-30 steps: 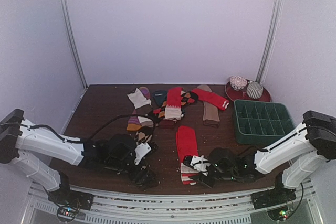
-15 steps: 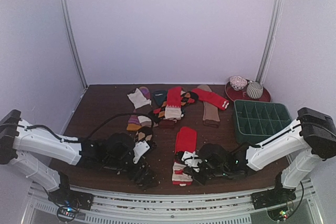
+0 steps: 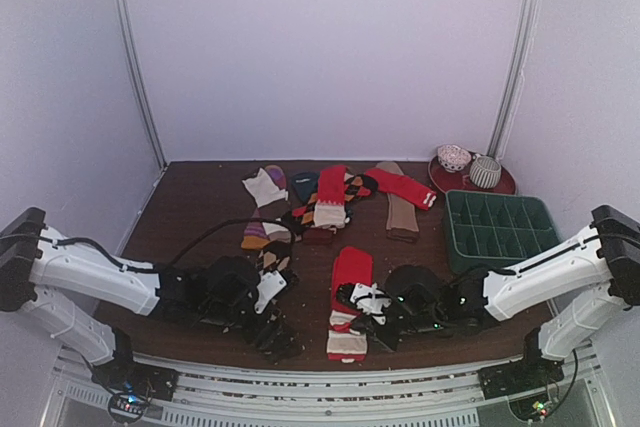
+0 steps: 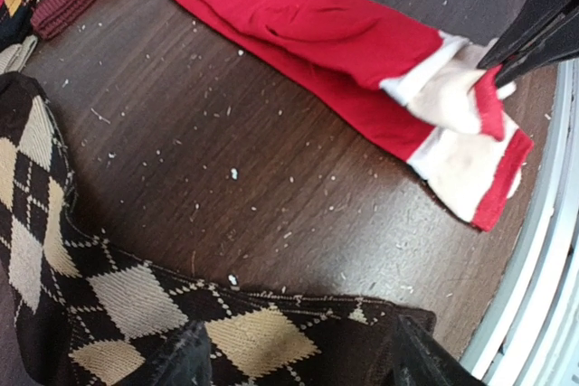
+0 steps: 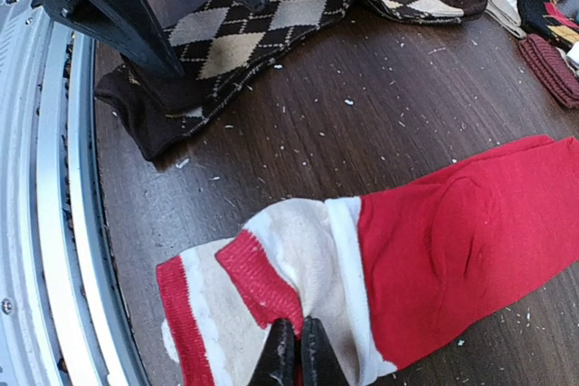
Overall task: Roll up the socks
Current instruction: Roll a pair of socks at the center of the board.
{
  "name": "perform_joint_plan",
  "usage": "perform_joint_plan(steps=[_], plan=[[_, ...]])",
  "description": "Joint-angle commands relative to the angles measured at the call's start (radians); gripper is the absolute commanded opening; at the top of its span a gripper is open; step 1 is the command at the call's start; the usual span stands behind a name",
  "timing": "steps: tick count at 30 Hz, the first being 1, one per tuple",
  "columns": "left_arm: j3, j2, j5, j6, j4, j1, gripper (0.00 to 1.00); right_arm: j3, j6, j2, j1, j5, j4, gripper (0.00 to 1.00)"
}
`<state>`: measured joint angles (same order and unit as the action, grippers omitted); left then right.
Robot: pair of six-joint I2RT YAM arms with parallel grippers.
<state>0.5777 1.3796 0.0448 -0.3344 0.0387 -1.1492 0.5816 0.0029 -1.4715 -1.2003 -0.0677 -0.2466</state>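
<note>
right gripper (image 5: pixel 294 354) clamped on the red sock (image 5: pixel 470 232) cuff, 2 fingers nearly touching; left gripper (image 4: pixel 298 352) spread wide over the argyle sock (image 4: pixel 136 296).

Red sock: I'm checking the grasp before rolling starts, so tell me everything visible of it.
The red sock is a long cloth sock, plain red with a white cuff banded in red. It lies mostly flat on the table, toe toward the far side, cuff near the front edge, its body lightly creased. The right hand is shut on a raised fold of the cuff, bunching it. It lies apart from the argyle sock; pale lint dots the wood around it.
</note>
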Motion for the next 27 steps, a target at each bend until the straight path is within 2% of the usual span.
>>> perform_joint_plan(steps=[1, 5, 9, 17, 27], plan=[[0.025, 0.039, 0.006, 0.023, -0.029, -0.004, 0.69, 0.012, -0.008, 0.026, -0.009, -0.047, 0.044, 0.00], [0.028, 0.054, 0.007, 0.026, -0.037, -0.004, 0.69, 0.008, 0.004, 0.037, -0.016, -0.044, 0.044, 0.00], [0.034, 0.065, 0.006, 0.027, -0.056, -0.004, 0.69, 0.025, -0.003, 0.078, -0.016, 0.021, 0.059, 0.00], [0.061, 0.119, -0.005, 0.032, -0.102, -0.004, 0.68, 0.053, -0.024, 0.107, -0.040, -0.002, 0.108, 0.00], [0.069, 0.139, -0.005, 0.038, -0.114, -0.005, 0.68, -0.034, 0.009, 0.089, -0.065, -0.028, 0.044, 0.00]])
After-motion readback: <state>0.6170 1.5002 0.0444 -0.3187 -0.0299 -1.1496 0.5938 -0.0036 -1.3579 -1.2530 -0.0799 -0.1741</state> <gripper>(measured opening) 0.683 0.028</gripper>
